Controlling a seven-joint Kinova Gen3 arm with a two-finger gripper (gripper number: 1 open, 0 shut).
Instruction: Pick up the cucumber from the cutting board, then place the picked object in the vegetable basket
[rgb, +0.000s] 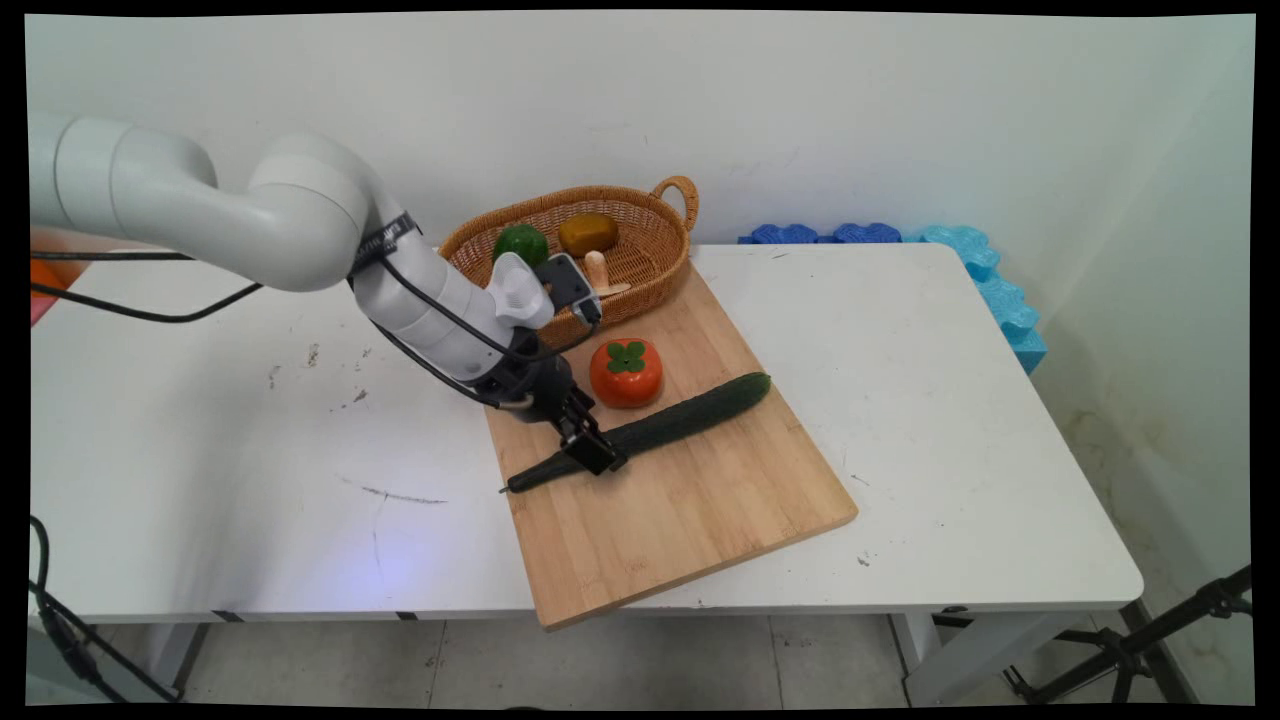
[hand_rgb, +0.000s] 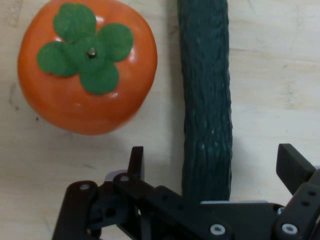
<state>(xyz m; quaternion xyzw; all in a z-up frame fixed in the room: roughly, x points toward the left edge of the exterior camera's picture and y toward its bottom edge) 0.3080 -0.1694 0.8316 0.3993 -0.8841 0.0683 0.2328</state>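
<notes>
Cucumber (hand_rgb: 206, 100) on cutting board (rgb: 690, 500), gripper (hand_rgb: 212, 170) spread wide astride its stem end, not gripping; off-centre closing could roll it into persimmon (hand_rgb: 87, 67) alongside.

You are looking at a white bench (rgb: 950, 420) standing against a plain white wall (rgb: 800, 100). Blue foam blocks (rgb: 985, 280) are sitting behind it. A black tripod (rgb: 1150, 640) is standing on the pale tiled floor (rgb: 700, 665).
</notes>
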